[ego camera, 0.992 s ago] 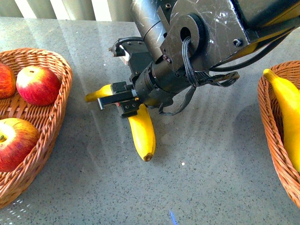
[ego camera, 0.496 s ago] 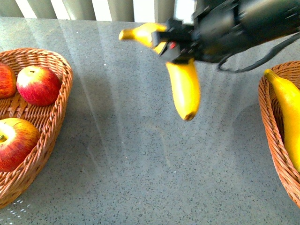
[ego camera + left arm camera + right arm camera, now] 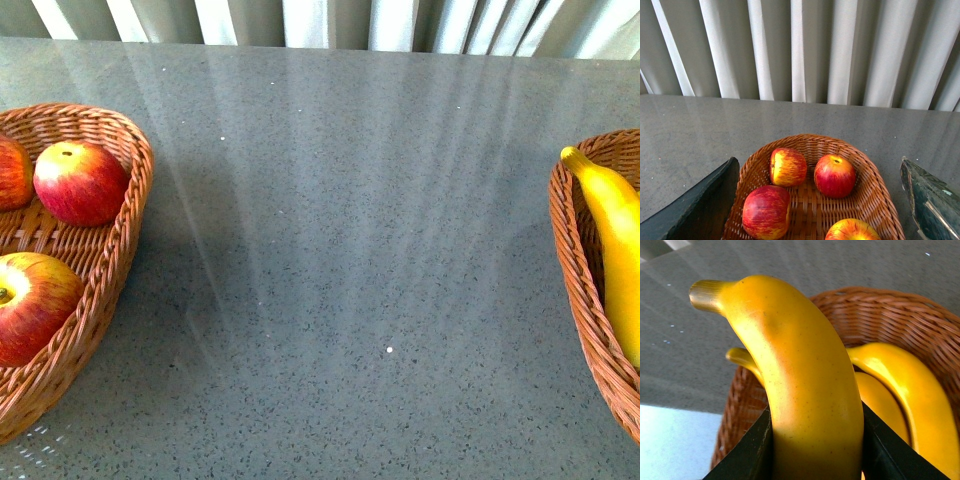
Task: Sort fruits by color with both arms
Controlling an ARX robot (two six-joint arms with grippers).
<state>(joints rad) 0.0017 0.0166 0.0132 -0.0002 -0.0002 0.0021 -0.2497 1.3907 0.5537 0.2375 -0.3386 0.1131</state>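
Gone from the front view is the right claw [image 3: 815, 460], now pinching 1 banana [image 3: 800, 390] above the right basket [image 3: 880, 310] (2 bananas lying inside). Left claw [image 3: 820, 200] is hanging spread over 4 apples [image 3: 834, 175] in the left basket.

little of the robot shows. in the left wrist view the left gripper [image 3: 820, 200] appears as two dark fingers at the frame's lower corners: one finger [image 3: 695, 210] is a flat, matte black wedge with a straight slanted edge, the other finger [image 3: 932, 202] is dark grey-green metal, scuffed and worn, with pale scratches and a light line along its edge. in the right wrist view the right gripper [image 3: 815, 450] shows only two plain black angled fingers with sharp straight edges.
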